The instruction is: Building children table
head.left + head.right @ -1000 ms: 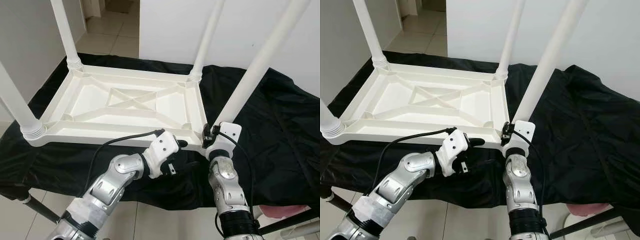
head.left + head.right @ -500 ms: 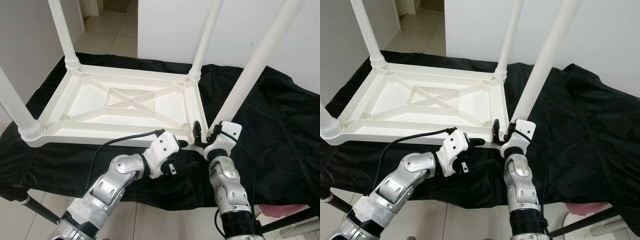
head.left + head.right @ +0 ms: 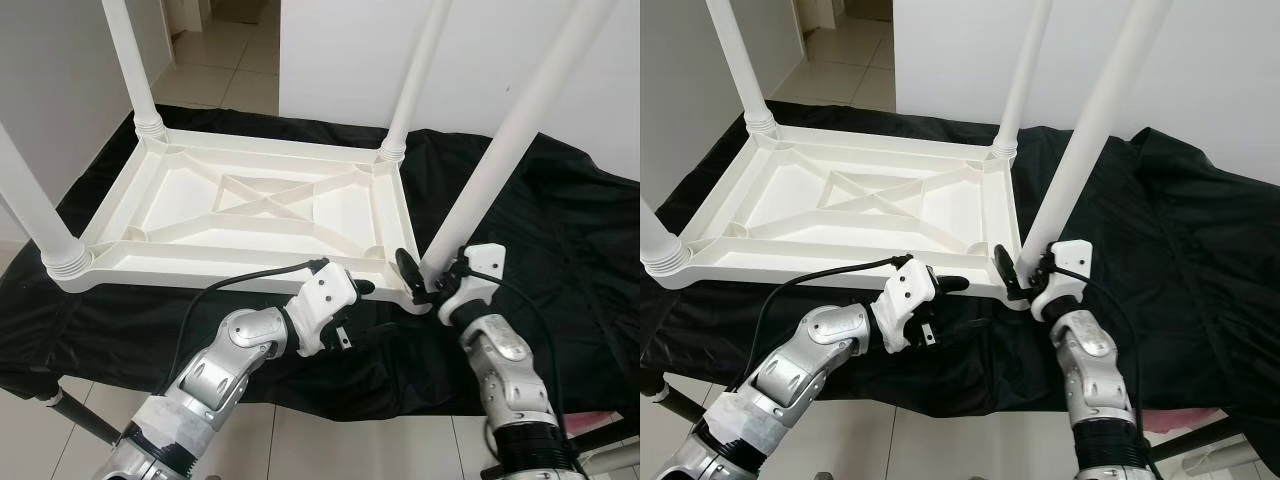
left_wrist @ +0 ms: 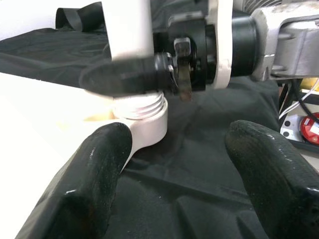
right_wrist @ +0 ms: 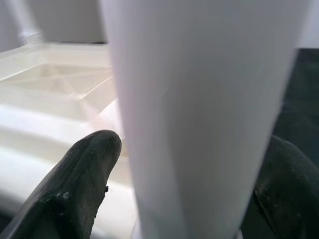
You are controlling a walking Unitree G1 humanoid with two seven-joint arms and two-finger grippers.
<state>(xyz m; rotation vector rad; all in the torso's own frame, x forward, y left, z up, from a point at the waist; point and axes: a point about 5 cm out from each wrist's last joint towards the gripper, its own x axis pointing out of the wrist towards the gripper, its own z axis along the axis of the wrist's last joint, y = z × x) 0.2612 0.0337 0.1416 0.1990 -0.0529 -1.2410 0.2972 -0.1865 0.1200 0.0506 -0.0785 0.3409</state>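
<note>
Since a second ago, the right pincer [image 3: 428, 277] has been swung outward around the near-right leg [image 3: 500, 165], fingers spread astride it. Beside that leg's base, the left pincer [image 4: 174, 164] is held spread. The upturned children table [image 3: 250, 210] lies on the black-draped tabletop [image 3: 560, 250]. The leg should be gripped squarely and twisted until fully seated.

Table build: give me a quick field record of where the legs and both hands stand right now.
table: tabletop upside down on black cloth
legs: four stand up at the corners
near-right leg: between the right hand's fingers, base at its corner socket
right hand: straddles that leg low down, contact cannot be told
left hand: open, at the tabletop's near edge, pointed at that corner
</note>
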